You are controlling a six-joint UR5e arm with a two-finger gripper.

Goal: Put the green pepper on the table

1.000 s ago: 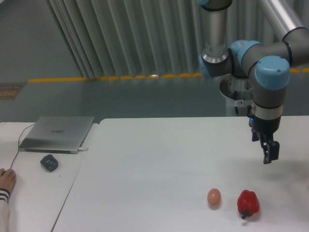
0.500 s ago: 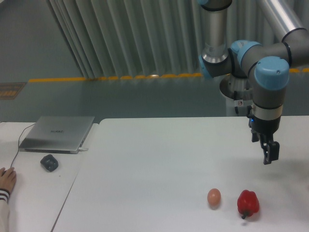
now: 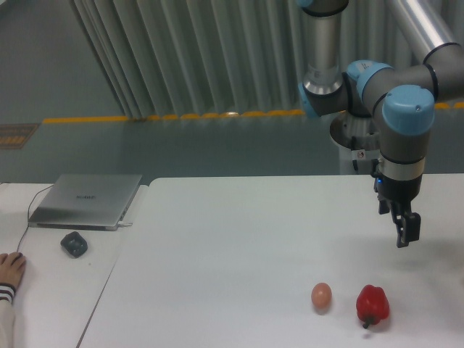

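The green pepper is out of view. The large white table (image 3: 239,239) fills the lower middle and right of the camera view. My gripper (image 3: 404,235) hangs above the table's right side, pointing down, with nothing visible between its fingers. It is seen side-on, with its dark fingers apart, one behind and to the left of the other. It is up and to the right of a red pepper (image 3: 373,305).
A small tan egg (image 3: 321,295) lies just left of the red pepper near the front edge. On the narrower white table to the left are a grey laptop (image 3: 87,199), a dark mouse (image 3: 74,243) and a person's hand (image 3: 10,268).
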